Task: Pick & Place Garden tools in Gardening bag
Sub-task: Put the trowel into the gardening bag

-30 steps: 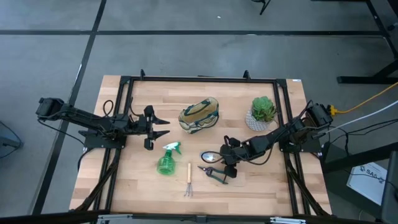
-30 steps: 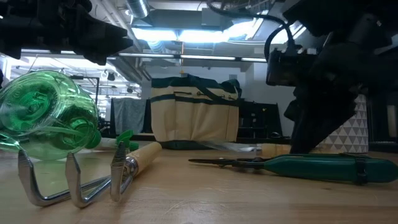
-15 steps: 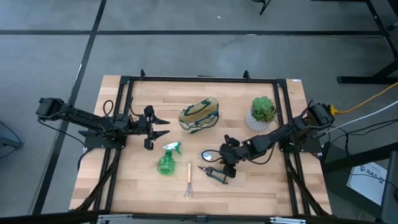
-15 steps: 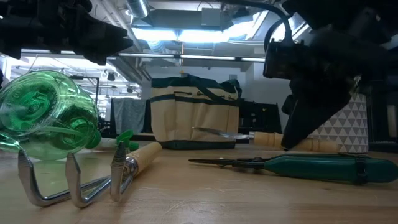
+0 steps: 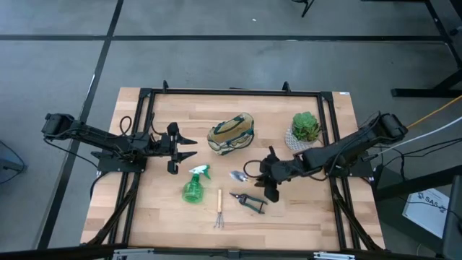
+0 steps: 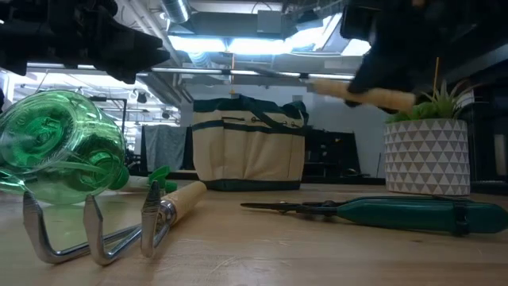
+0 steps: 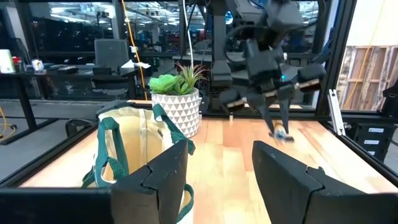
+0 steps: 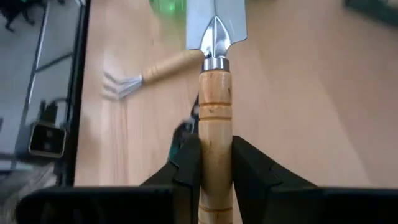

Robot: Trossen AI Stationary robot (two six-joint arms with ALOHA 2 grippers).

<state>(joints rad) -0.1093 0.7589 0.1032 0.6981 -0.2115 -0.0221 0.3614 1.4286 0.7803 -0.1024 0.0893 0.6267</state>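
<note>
1. Clamping the trowel (image 8: 215,106) by its wooden handle: right pincer (image 5: 268,175), fingers (image 8: 186,163) shut tight on either side of the handle, silver blade pointing forward past the tips.
2. Held clear of the worktop (image 5: 303,209) in the low view, with the trowel (image 6: 361,93) up near the top of the potted plant (image 6: 426,153).
3. Lying just below that pincer on the wood: pruning shears (image 5: 248,201), flat and untouched.
4. Farther out toward the left arm: small rake (image 5: 219,210), tines pointing to the near edge, and next to it the green spray bottle (image 5: 193,186) on its side.
5. Standing beyond the trowel's blade, toward the far side: gardening bag (image 5: 231,133), mouth facing up, well apart from the pincer.
6. Sitting behind the right arm, near the far right corner: the potted plant in its white pot.
7. Hovering over the left side, near the spray bottle: left pincer (image 5: 186,148), fingers (image 7: 163,173) spread apart and holding nothing, facing the bag.
</note>
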